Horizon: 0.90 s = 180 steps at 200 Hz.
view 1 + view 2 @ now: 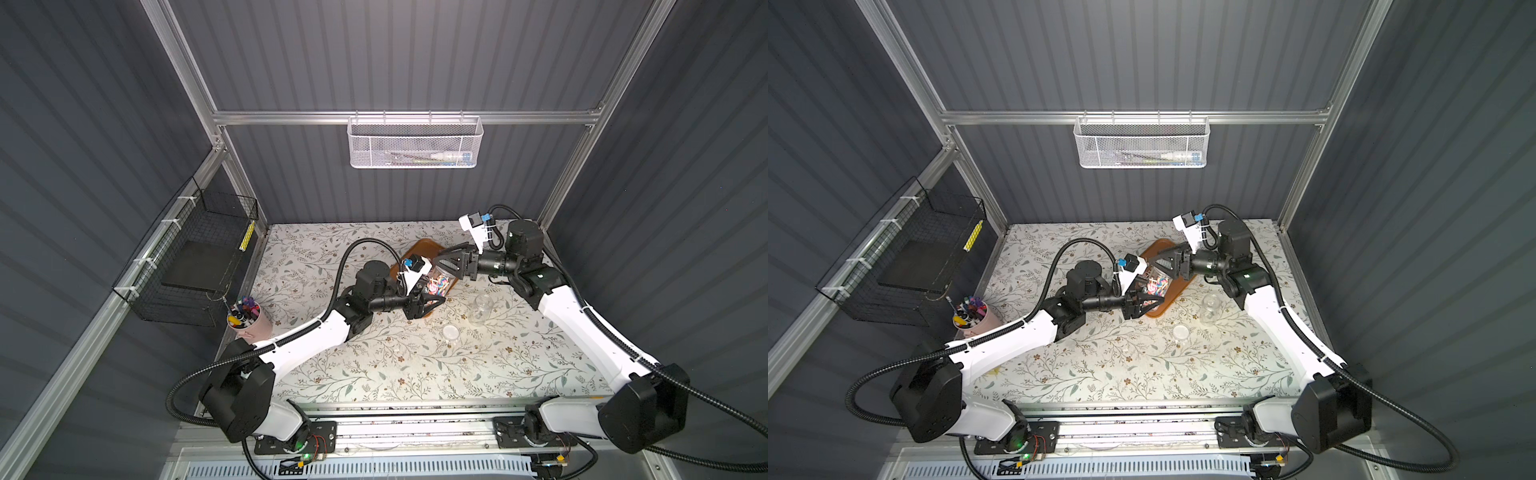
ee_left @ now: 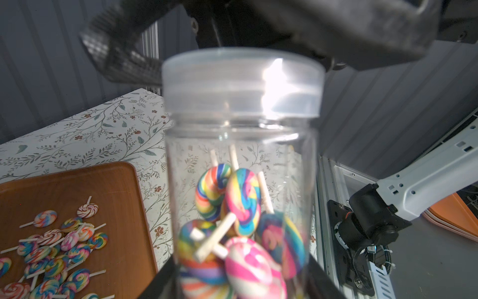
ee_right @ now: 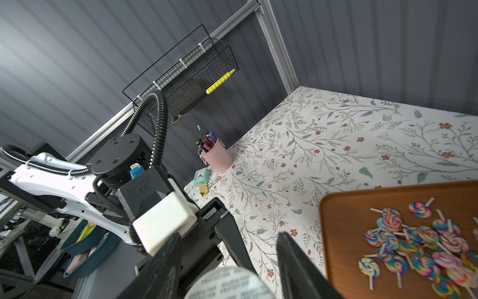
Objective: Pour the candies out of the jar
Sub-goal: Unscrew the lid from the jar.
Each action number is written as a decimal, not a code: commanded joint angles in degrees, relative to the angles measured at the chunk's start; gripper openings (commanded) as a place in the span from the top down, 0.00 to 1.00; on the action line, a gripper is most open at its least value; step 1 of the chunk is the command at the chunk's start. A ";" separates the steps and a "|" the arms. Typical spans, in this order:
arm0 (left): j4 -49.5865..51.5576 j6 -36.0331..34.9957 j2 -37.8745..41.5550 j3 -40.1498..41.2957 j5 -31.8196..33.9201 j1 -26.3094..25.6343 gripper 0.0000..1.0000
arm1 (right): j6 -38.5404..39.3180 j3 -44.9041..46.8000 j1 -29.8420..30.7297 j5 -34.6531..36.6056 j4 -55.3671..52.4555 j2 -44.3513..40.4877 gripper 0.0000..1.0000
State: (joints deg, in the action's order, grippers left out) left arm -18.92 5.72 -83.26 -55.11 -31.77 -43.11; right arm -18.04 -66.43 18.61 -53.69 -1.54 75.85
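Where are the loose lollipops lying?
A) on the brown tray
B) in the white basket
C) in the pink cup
A: the loose lollipops lie in a pile on the tray, while the cup holds only pens.

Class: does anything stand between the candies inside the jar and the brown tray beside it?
Yes. The translucent lid closes the jar, sealing in the candies. The right gripper's fingers flank that lid; the left gripper holds the jar. Nothing else visibly blocks the way to the tray.
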 commanded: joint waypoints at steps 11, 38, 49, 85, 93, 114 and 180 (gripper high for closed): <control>0.87 -1.72 -0.68 -2.24 0.17 -0.22 1.00 | 0.29 -0.44 -0.15 -0.04 -0.08 0.17 0.41; 1.24 -2.27 0.02 -2.02 2.71 -0.11 1.00 | 1.64 -0.10 -0.16 2.15 -2.10 -0.59 0.29; 1.80 -2.82 0.24 -2.13 3.99 -0.06 1.00 | 1.85 -0.16 -0.15 4.40 -3.72 -0.71 0.27; 4.55 -5.30 0.19 -3.23 7.88 -0.08 1.00 | 1.62 -2.16 0.20 14.62 -12.45 -0.58 0.20; 5.02 -5.70 0.13 -3.44 8.63 -0.08 1.00 | 1.33 -2.52 0.43 15.51 -13.77 -0.36 0.20; 6.08 -6.33 -0.30 -4.04 10.16 -0.13 1.00 | 0.50 -2.85 2.08 17.75 -15.44 -0.36 0.20; 8.18 -7.11 -0.76 -4.57 12.52 -0.22 1.00 | -3.46 -4.80 3.97 23.21 -17.68 1.75 0.32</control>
State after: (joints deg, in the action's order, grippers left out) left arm -10.68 0.34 -84.01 -57.28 -20.08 -43.13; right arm -19.79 -69.58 22.26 -34.13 -17.54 77.01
